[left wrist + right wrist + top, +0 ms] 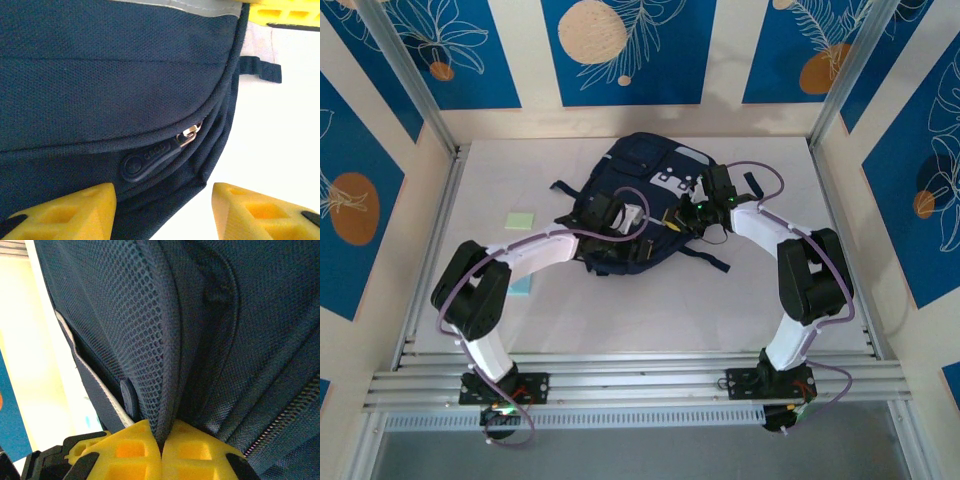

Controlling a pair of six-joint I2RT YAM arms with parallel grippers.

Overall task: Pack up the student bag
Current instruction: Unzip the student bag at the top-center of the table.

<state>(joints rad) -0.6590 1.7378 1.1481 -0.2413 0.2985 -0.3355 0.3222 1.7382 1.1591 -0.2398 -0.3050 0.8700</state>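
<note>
Well, student bag (645, 165), contents hidden.

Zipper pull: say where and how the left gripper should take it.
Probably best to pinch the long rubber tab, not the small metal slider. It lies flat along the bag's seam, so come straight on with the open left gripper and close across its narrow width.

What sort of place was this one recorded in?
Probably a lab robot cell: white table edged by aluminium rails, blue leaf-patterned wall panels around it, a student bag laid out for packing.
</note>
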